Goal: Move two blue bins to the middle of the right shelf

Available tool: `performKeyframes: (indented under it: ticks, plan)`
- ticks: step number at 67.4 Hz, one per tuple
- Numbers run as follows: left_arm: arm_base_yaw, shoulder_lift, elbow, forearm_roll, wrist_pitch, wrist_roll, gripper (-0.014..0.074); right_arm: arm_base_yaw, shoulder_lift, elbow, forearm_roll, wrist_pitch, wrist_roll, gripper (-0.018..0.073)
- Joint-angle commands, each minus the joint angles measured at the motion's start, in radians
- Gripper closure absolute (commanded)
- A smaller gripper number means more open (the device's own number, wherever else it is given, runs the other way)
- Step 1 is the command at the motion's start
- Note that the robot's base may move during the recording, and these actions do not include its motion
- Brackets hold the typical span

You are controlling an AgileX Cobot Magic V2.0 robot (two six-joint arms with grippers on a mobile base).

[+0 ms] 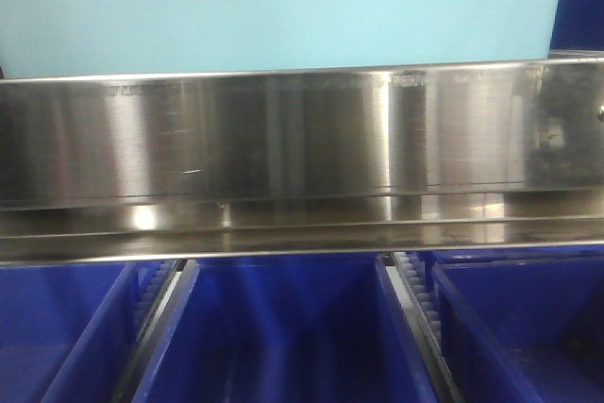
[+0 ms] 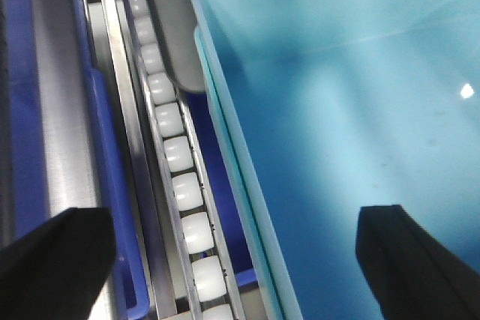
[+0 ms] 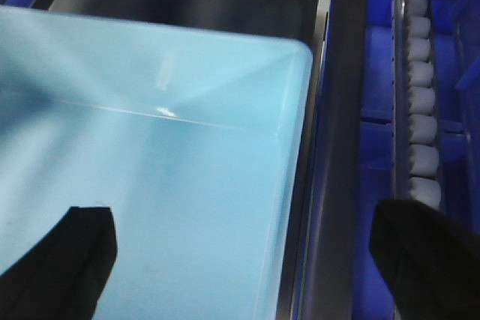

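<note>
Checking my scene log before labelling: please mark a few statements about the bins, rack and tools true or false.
1. The left tool is open. True.
2. The rollers beside the light blue bin are black. False: they are white.
3. In the front view, dark blue bins sit below the steel rail. True.
4. The right tool is shut on the bin. False: its fingers stand wide apart.
5. In the right wrist view, a dark tray lies beyond the bin. True.

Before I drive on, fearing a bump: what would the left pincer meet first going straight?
Probably the wall of the light blue bin, straddled by the open left pincer; the roller track runs beside it. Depth is unclear.
</note>
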Motion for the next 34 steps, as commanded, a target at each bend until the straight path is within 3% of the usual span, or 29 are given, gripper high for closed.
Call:
performKeyframes:
  ticks: [1, 13, 27, 34]
  plan:
    - [-0.002, -0.043, -0.002, -0.008, -0.007, 0.001, 0.0039, -0.001, -0.036, -0.009, -0.011, -0.012, -0.006, -0.0009]
    - [-0.002, -0.077, 0.017, -0.010, -0.017, -0.002, 0.0052, -0.001, -0.092, 0.054, -0.011, -0.012, -0.002, -0.0009]
    - [-0.002, -0.071, 0.140, -0.099, -0.120, -0.002, 0.0105, -0.001, -0.095, 0.167, 0.001, -0.012, -0.002, -0.0009]
    - [-0.002, -0.071, 0.209, -0.105, -0.178, -0.002, 0.0112, -0.001, -0.094, 0.232, 0.004, -0.016, 0.006, -0.0009]
